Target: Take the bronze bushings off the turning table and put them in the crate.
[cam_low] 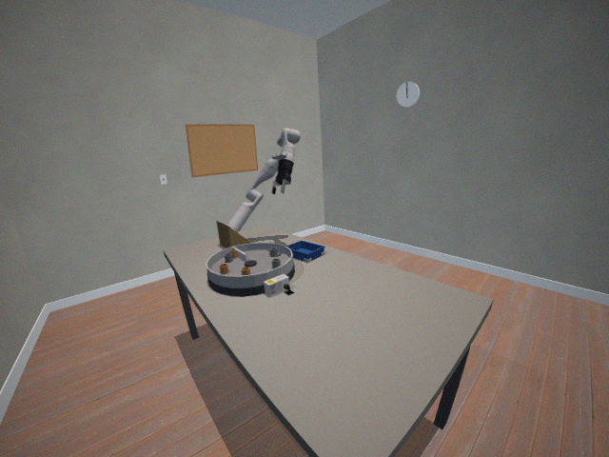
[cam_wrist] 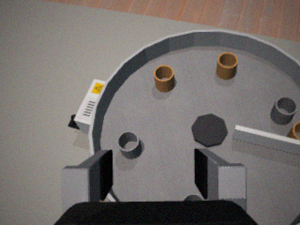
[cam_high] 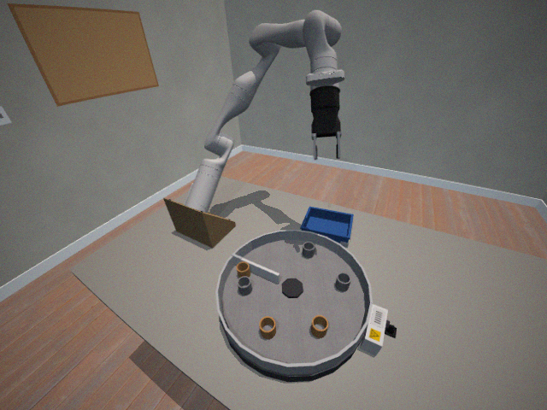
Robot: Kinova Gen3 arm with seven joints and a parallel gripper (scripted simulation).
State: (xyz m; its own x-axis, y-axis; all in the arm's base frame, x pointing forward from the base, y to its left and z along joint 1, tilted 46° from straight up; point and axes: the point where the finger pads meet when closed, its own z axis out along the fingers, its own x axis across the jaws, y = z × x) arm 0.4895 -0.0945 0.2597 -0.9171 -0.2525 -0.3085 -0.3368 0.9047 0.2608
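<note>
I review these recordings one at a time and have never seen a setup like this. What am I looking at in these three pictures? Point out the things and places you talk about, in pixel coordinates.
You are seeing one jointed robot arm [cam_high: 238,92] [cam_low: 267,169]; its two-fingered hand [cam_high: 326,157] [cam_low: 279,190] [cam_wrist: 153,167] is open and holds nothing, up in the air. The first picture looks down on the table from above. The second looks from across the room, table legs included. The third looks out past the hand's own fingers.

On the table sits a round, walled turntable [cam_high: 296,361] [cam_low: 236,281] [cam_wrist: 206,38]. On it stand six short rings: three bronze, three grey steel. A pale bar reaches inward from the wall, near one bronze ring and one steel ring. Beside the turntable are a blue crate [cam_high: 327,226] [cam_low: 305,252], where the bronze rings should go, and a white box [cam_high: 374,330] [cam_low: 276,285] [cam_wrist: 90,105] with a yellow label.
</note>
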